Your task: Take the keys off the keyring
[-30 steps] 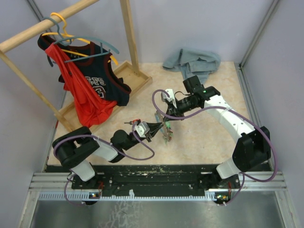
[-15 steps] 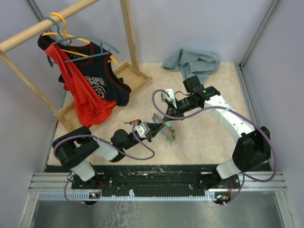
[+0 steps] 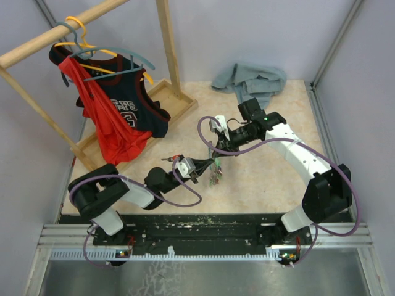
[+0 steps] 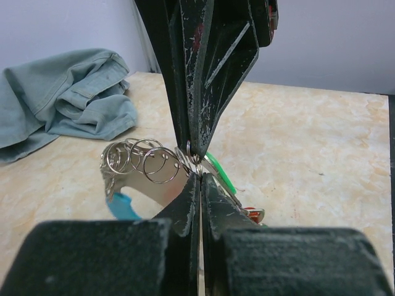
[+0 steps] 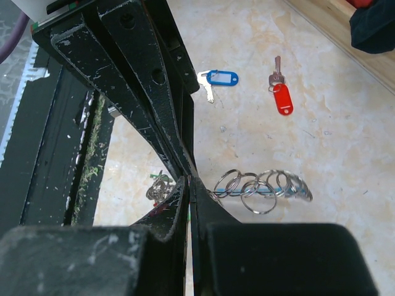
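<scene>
**Jaws of both arms pinched on the keyring**

Both pairs of jaws are closed and meet tip to tip. My left gripper (image 4: pixel 199 177) and right gripper (image 5: pixel 187 180) each clamp the keyring (image 4: pixel 145 161) (a chain of small loops) near the middle of the surface (image 5: pixel 345 154). A blue-tagged key (image 5: pixel 217 79) and a red-tagged key (image 5: pixel 279 94) lie loose, apart from it.

Left gripper (image 3: pixel 199 165) and right gripper (image 3: pixel 212 152) met tip to tip mid-table, both pinched on keyring (image 4: pixel 145 161); no gap between them. Bare table (image 3: pixel 265 185) open right of bunch and toward near edge. Rack (image 3: pixel 168 49) with jersey (image 3: pixel 133 111) blocked far-left. Grey cloth (image 3: pixel 253 81) heaped at far edge behind right arm. Blue-tagged key (image 5: pixel 221 78) and red-tagged key (image 5: pixel 281 98) lay flat between bunch and rack base. Walls (image 3: pixel 247 31) closed in left, right, far.
</scene>
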`<state>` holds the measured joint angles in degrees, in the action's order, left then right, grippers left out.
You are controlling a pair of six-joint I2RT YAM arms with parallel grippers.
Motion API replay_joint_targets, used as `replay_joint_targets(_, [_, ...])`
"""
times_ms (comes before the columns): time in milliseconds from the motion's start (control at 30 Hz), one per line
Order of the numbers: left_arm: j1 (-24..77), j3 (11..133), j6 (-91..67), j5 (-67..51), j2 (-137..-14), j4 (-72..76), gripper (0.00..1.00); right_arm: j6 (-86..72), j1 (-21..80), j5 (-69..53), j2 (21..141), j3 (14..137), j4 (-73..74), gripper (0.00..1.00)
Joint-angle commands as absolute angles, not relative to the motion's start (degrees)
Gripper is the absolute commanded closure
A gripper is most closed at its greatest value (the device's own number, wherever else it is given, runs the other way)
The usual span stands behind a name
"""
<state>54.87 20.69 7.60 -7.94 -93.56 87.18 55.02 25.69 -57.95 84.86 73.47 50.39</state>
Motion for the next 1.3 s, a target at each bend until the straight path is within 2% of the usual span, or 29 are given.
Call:
replay_joint_targets(0, [55.02, 21.31, 7.73, -7.74, -93.18, 102.57, 1.00, 55.79, 25.73, -60.30, 83.33, 74.98, 49.02, 1.00])
replay_joint_targets(300, [55.11, 22.40, 5.39, -2.39, -91.69, 98.94, 1.00, 54.41, 28.90, -57.45, 83.91, 75.41, 48.55, 1.00])
replay_joint_targets(733, [55.28, 25.03, 2.56, 9.30, -89.96, 92.66, 1.00, 40.38, 32.67, -47.85, 84.99, 73.08, 36.28, 1.00])
replay_joint_targets(1133, [55.37, 24.72, 2.17, 10.75, -90.57, 95.01, 1.00, 39.33, 34.10, -47.56, 85.78, 72.59, 35.14, 1.00])
replay_joint_targets(1167, [55.37, 24.48, 2.02, 10.40, -90.73, 95.71, 0.99, 39.37, 34.10, -47.75, 85.78, 72.67, 35.28, 1.00])
replay_joint_targets(1267, [55.29, 23.61, 1.31, 8.24, -91.49, 98.61, 0.88, 39.23, 33.75, -48.03, 85.54, 72.89, 35.42, 1.00])
